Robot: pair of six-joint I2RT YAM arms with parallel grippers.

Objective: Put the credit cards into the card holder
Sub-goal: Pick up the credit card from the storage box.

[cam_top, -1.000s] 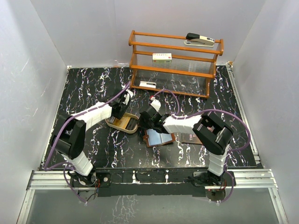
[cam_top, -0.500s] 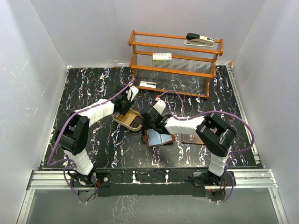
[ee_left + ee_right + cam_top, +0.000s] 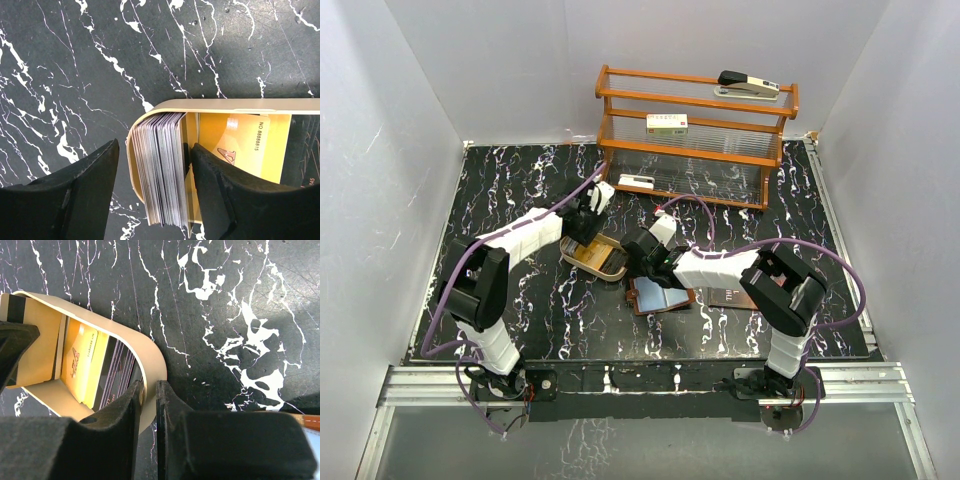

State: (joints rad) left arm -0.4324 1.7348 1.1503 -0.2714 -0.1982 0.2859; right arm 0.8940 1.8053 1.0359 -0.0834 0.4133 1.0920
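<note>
The left gripper (image 3: 154, 150) has spread its jaws wider than a second ago and stands released. One finger is just outside the tan tray (image 3: 225, 105) at its 9 o'clock end, the other inside it, so they straddle the stack of credit cards (image 3: 160, 170) standing on edge against that curved wall. No card is clamped yet. At 3 o'clock of the stack a gold card (image 3: 240, 145) lies flat on the tray floor. The right gripper (image 3: 149, 390) is clenched on the tray's rim at the opposite end, the thin wall pinched between its fingers. In the overhead view the left wrist has travelled toward 1 o'clock over the last second, and the tray has slid and turned a little with the right arm's hold. The card holder (image 3: 660, 296) lies open on the table (image 3: 520, 180) at about 4 o'clock of the tray, with no card seen going into it. I judge the widened jaws to be a re-set for a fresh pinch on the stack while the right arm steadies the tray, so extraction has hardly begun.
</note>
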